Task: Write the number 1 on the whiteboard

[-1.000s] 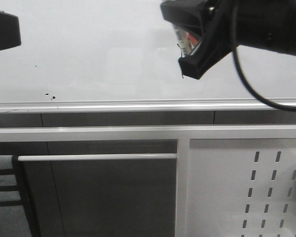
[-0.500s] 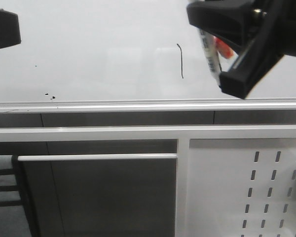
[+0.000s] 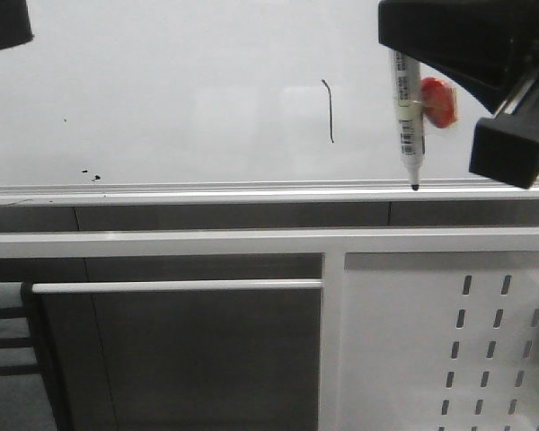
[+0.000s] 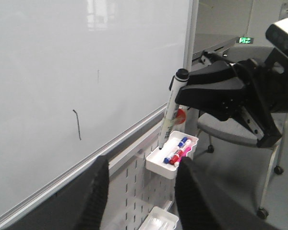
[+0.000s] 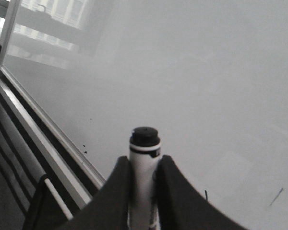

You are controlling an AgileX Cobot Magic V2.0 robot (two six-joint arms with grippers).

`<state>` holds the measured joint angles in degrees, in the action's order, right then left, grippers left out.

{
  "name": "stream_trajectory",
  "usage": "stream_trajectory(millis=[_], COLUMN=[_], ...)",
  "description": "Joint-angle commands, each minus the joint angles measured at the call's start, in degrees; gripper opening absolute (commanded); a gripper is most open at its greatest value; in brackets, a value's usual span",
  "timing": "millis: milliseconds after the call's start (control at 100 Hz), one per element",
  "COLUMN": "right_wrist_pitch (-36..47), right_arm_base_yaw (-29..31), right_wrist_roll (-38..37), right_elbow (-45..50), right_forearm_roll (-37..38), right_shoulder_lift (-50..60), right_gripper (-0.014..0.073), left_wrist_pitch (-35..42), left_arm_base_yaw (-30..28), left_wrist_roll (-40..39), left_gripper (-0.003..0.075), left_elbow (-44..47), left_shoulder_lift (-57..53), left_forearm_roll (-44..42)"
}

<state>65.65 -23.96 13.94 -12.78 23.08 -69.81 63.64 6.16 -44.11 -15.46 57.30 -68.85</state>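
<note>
The number 1 (image 3: 329, 110) is a thin black near-vertical stroke with a small hook on top, drawn on the glossy pale whiteboard (image 3: 162, 90). It also shows in the left wrist view as number 1 (image 4: 77, 125) on the whiteboard (image 4: 48, 67). To its right, my right gripper (image 3: 436, 58) is shut on a white marker (image 3: 408, 117) that hangs upright, black tip down by the rail and apart from the stroke. The right wrist view has the marker (image 5: 144, 160) pinched between the fingers of the right gripper (image 5: 144, 167). My left gripper (image 4: 141, 191) is open, holding nothing.
A silver rail (image 3: 207, 191) runs along the board's lower edge, with small black specks (image 3: 90, 173) above it at left. Below right is a white slotted panel (image 3: 449, 341) carrying a white tray (image 4: 158, 166) of coloured markers (image 4: 180, 148). A grey office chair (image 4: 235, 134) stands beyond.
My right gripper has moved right and away from the stroke, carrying the marker. The whole stroke is now uncovered, and the marker has swung upright with its tip lower, near the rail.
</note>
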Motion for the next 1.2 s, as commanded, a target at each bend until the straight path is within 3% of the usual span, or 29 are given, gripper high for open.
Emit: stream_trajectory(millis=[0,90,340,540,800,1190], right_wrist_pitch=[10.22,10.22,10.22,9.7,9.13,5.83], right_arm_base_yaw=[-1.17,-3.64,-10.76,-14.18,-15.41,-15.41], right_wrist_roll=[-1.86,-5.52,-6.15,-13.51,-20.88,-23.92], right_elbow=[-1.03,-1.61,-4.41,-7.46,-9.66,-9.75], right_forearm_roll=[0.31,0.31,-3.06,-4.11,-4.14,-1.25], right_shoulder_lift=[1.4,1.4,1.4,1.4,1.4,1.4], right_gripper=[-0.005,-0.005,-0.005,-0.005,-0.005,-0.005], left_wrist_pitch=[5.09,5.62,8.03,8.86,9.2,10.8], left_arm_base_yaw=[-0.22,-0.22,-0.22,-0.22,-0.22,-0.22], left_wrist_roll=[-0.59,-0.59,-0.59,-1.38,-5.07,-6.58], left_gripper=[0.0292,0.0292,0.0292,0.0292,0.0292,0.0292], left_elbow=[-1.23,-1.23,-1.23,-1.23,-1.69,-1.69], left_shoulder_lift=[-0.63,-0.63,-0.63,-0.63,-0.63,-0.63], left_forearm_roll=[2.4,1.62,1.28,0.48,-3.33,-6.53])
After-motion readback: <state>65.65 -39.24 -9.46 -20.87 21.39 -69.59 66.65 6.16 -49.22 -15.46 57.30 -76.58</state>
